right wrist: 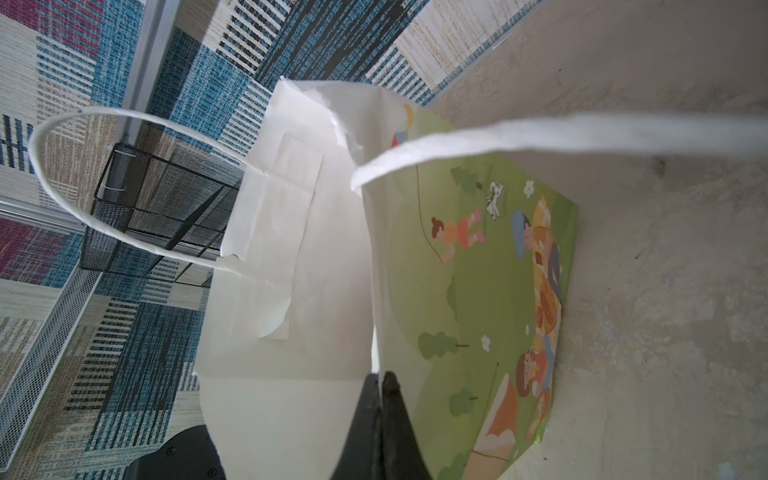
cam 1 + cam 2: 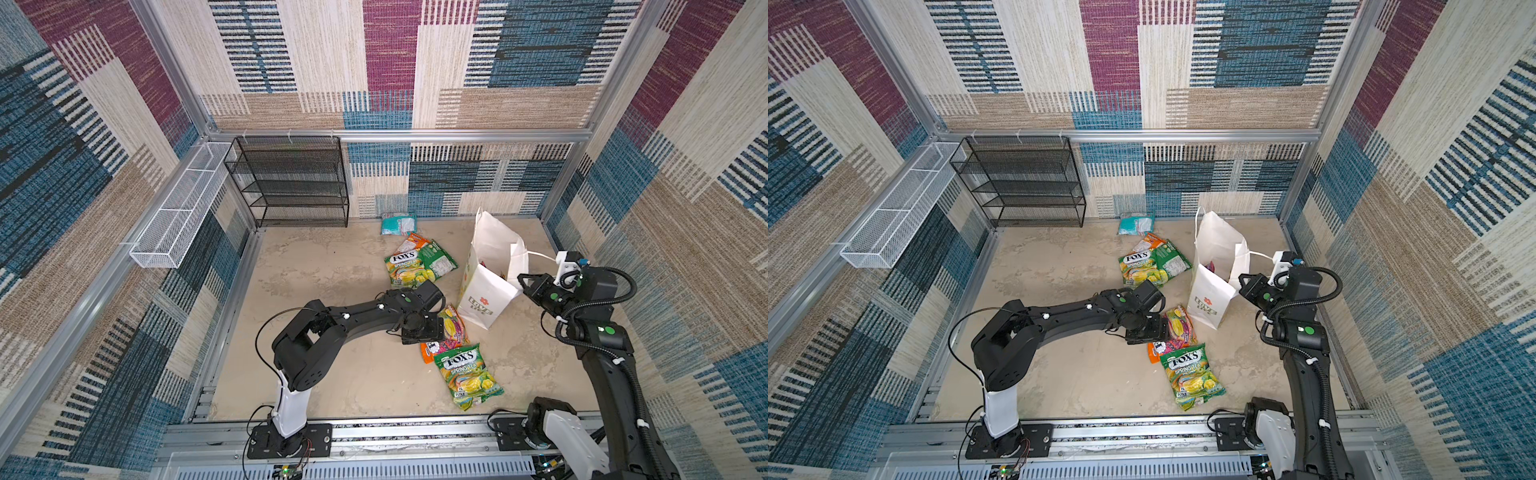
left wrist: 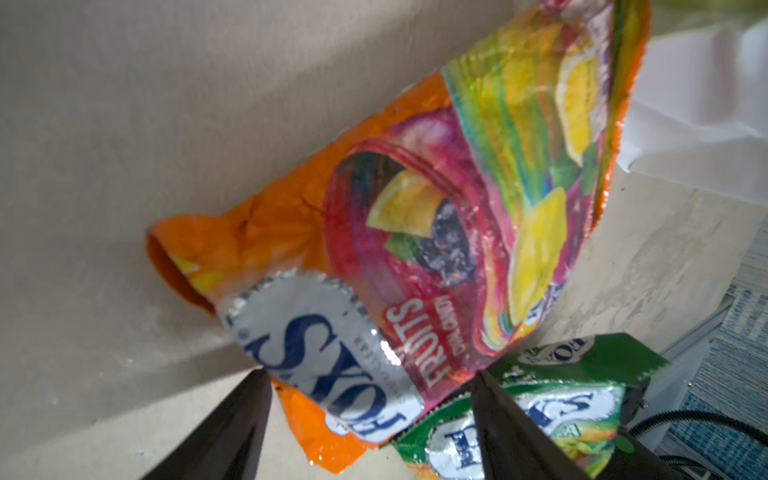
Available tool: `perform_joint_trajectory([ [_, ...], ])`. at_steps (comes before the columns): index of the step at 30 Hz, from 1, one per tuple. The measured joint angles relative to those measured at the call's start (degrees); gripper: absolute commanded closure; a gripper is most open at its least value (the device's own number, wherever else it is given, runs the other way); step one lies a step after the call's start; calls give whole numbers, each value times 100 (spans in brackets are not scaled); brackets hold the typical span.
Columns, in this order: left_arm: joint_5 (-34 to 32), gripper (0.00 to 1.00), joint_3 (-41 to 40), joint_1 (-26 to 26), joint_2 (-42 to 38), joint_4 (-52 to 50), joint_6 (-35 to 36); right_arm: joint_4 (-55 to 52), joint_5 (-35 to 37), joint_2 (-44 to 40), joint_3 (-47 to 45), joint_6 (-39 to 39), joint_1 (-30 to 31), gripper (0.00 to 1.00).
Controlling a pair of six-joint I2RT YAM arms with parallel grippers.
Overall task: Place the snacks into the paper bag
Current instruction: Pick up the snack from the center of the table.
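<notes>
**Robot test cell, laboratory type**

Enclosure was framed in aluminium extrusion (image 2: 399, 135). Its three visible walls were lined with patchwork carpet tile (image 2: 324, 62) in blue, maroon and beige. Work surface (image 2: 324, 274) was mottled beige, stone-look. Two black articulated arms, left arm (image 2: 353, 316) and right arm (image 2: 602, 336), stood on base plates on a slotted rail (image 2: 415, 434) along the near edge, cables trailing. A black mesh shelf unit (image 2: 291, 183) and a white wire basket (image 2: 178, 208) were fixed to the frame with white ties

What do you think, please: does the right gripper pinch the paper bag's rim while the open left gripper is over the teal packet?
Not teal: the left wrist view shows the open left gripper over the orange FOX'S Fruits packet. The right gripper does pinch the paper bag.
</notes>
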Motion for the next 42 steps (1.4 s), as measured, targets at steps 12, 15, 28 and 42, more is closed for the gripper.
perform_joint_trajectory([
  [12,-48,72,-195,13,85,603,-94,0,-59,-9,-11,0,0,100],
  [15,15,85,-212,11,72,660,-157,0,-59,-17,-13,0,0,100],
  [28,31,100,-273,17,-789,636,-448,0,-92,-20,-20,2,0,100],
  [42,-914,100,190,-42,-2640,-396,-153,11,-114,46,22,0,0,100],
])
